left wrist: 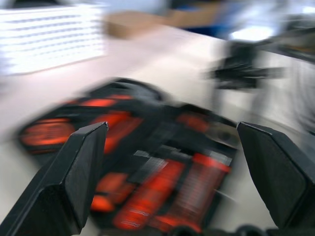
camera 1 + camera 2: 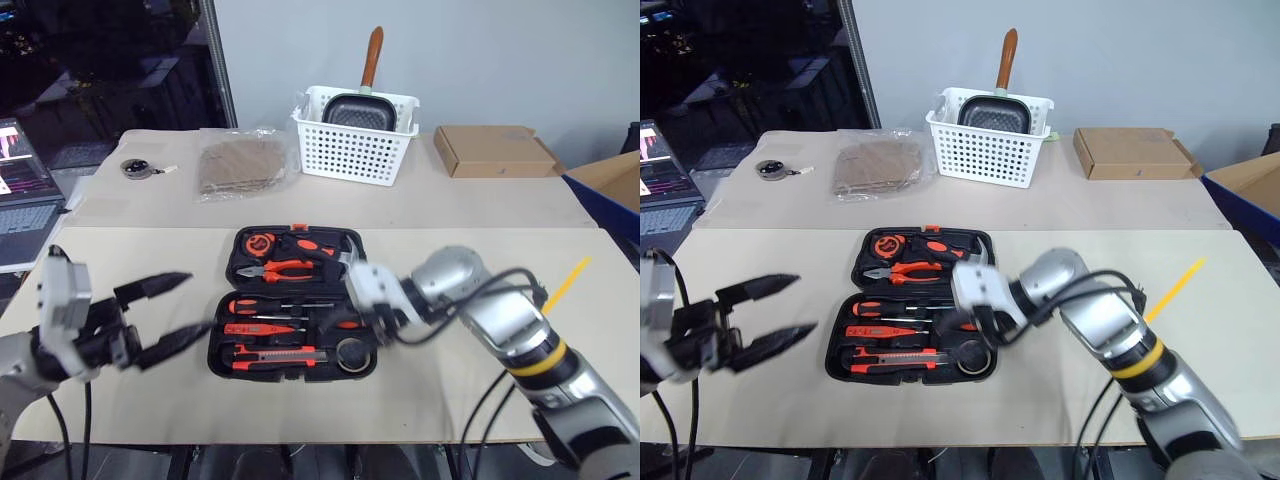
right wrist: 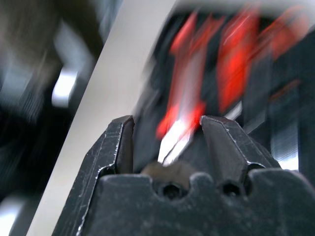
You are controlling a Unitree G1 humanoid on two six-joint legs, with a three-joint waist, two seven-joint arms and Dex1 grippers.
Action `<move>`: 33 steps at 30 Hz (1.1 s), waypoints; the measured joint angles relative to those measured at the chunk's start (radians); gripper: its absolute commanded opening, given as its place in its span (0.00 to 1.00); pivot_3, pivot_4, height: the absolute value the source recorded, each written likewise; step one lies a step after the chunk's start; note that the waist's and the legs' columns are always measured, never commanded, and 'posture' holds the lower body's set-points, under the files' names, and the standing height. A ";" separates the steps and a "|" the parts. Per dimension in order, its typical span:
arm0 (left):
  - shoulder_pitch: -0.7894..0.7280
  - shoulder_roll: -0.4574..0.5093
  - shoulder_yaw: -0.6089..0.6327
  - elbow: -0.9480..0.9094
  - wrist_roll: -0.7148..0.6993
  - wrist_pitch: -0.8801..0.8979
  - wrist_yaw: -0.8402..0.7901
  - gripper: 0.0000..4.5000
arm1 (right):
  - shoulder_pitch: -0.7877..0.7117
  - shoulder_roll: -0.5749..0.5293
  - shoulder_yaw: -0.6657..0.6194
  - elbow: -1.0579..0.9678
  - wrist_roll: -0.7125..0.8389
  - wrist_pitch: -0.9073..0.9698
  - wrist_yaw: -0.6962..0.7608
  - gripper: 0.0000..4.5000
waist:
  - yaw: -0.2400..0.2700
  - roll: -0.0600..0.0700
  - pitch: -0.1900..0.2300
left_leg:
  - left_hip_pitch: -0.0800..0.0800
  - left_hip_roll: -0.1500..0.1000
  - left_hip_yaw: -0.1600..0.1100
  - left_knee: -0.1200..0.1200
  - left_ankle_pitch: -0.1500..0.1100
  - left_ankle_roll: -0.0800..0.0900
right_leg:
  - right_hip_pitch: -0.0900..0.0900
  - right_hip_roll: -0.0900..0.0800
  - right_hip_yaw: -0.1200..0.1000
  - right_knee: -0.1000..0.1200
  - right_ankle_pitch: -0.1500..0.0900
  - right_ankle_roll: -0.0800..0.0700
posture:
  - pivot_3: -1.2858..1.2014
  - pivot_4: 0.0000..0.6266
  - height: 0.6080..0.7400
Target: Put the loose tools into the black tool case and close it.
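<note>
Both claws parted, empty.

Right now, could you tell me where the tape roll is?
In the left eye view, the tape roll sits in the black tool case's near right corner, beside the utility knife, below the right gripper.

1. the black tool case lies open on the table in front of you, tools in its slots.
2. behind it stands the white basket, holding a pan.
3. a cardboard box lies right of the basket.
</note>
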 measured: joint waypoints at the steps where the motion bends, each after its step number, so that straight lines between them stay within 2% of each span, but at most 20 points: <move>1: -0.036 0.011 -0.026 0.006 0.012 0.061 0.084 1.00 | -0.017 0.011 -0.033 0.026 0.001 0.018 -0.043 0.57 | 0.001 -0.001 0.000 | 0.001 0.000 0.000 0.000 0.000 0.000 | 0.000 0.000 0.000 0.001 0.000 0.000 | 0.52 0.24 1.00; 3: -0.190 0.020 -0.097 0.080 0.017 0.241 0.254 1.00 | -0.046 0.055 -0.102 0.122 0.011 0.093 -0.138 0.57 | 0.009 -0.002 -0.001 | 0.001 -0.001 0.000 0.000 0.002 -0.001 | 0.000 0.000 -0.001 0.004 0.000 0.000 | 0.52 0.24 1.00; 7: -0.467 -0.008 -0.229 0.267 0.037 0.435 0.392 1.00 | -0.122 0.071 -0.119 0.302 -0.013 0.227 -0.264 0.57 | 0.011 -0.002 0.000 | -0.001 -0.003 0.000 0.000 0.003 -0.002 | -0.002 0.000 -0.001 0.005 0.000 -0.001 | 0.52 0.24 1.00; 9: -0.601 -0.032 -0.313 0.416 0.096 0.496 0.426 1.00 | -0.168 0.070 -0.121 0.392 -0.060 0.261 -0.347 0.57 | 0.007 -0.002 0.000 | -0.003 -0.003 0.000 -0.001 0.004 -0.002 | -0.004 0.001 -0.001 0.004 0.000 -0.001 | 0.52 0.24 1.00; 12: -0.704 -0.050 -0.391 0.577 0.150 0.534 0.412 1.00 | -0.185 0.048 -0.069 0.427 -0.140 0.293 -0.431 0.57 | -0.008 -0.002 0.000 | -0.009 -0.002 0.000 -0.003 0.006 -0.006 | -0.009 0.001 -0.001 0.006 0.000 0.000 | 0.52 0.24 1.00; 14: -0.770 -0.058 -0.426 0.679 0.186 0.534 0.386 1.00 | -0.199 0.051 -0.043 0.448 -0.166 0.339 -0.468 0.57 | -0.016 -0.003 0.000 | -0.020 -0.003 0.000 -0.003 0.011 -0.014 | -0.020 0.001 0.000 0.007 0.000 0.000 | 0.52 0.24 1.00; 20: -0.910 -0.091 -0.524 0.921 0.292 0.489 0.268 1.00 | -0.257 0.085 -0.056 0.580 -0.135 0.482 -0.483 0.57 | -0.025 -0.003 0.000 | -0.022 -0.003 0.000 -0.003 0.011 -0.014 | -0.021 0.001 -0.001 0.005 0.000 0.000 | 0.52 0.24 1.00; 24: -0.939 -0.117 -0.560 0.989 0.343 0.468 0.211 1.00 | -0.277 0.086 -0.077 0.653 -0.117 0.496 -0.483 0.57 | -0.025 -0.003 0.000 | -0.022 -0.003 0.000 -0.003 0.010 -0.014 | -0.020 0.000 -0.001 0.005 0.000 0.001 | 0.52 0.24 1.00; 26: -0.952 -0.126 -0.562 1.013 0.367 0.463 0.195 0.88 | -0.290 0.094 -0.080 0.681 -0.116 0.497 -0.483 0.57 | -0.025 -0.003 0.000 | -0.020 -0.003 0.000 -0.003 0.010 -0.013 | -0.019 0.000 -0.001 0.006 0.000 0.001 | 0.52 0.24 1.00; 28: -0.966 -0.144 -0.559 1.045 0.381 0.448 0.175 0.75 | -0.299 0.105 -0.083 0.716 -0.110 0.497 -0.482 0.46 | -0.022 -0.003 0.000 | -0.019 -0.004 -0.001 -0.003 0.010 -0.012 | -0.018 0.000 -0.001 0.008 0.000 0.001 | 0.52 0.24 1.00; 31: -0.981 -0.164 -0.553 1.076 0.392 0.438 0.159 0.50 | -0.314 0.126 -0.083 0.755 -0.110 0.492 -0.482 0.27 | -0.022 -0.003 -0.001 | -0.017 -0.004 -0.001 -0.002 0.008 -0.008 | -0.017 0.000 -0.001 0.010 0.001 0.001 | 0.52 0.24 1.00; 33: -0.989 -0.181 -0.543 1.095 0.401 0.430 0.152 0.32 | -0.321 0.136 -0.081 0.775 -0.111 0.479 -0.478 0.09 | -0.021 -0.003 -0.001 | -0.015 -0.004 -0.001 -0.002 0.009 -0.006 | -0.016 -0.001 0.000 0.010 0.001 0.000 | 0.52 0.24 1.00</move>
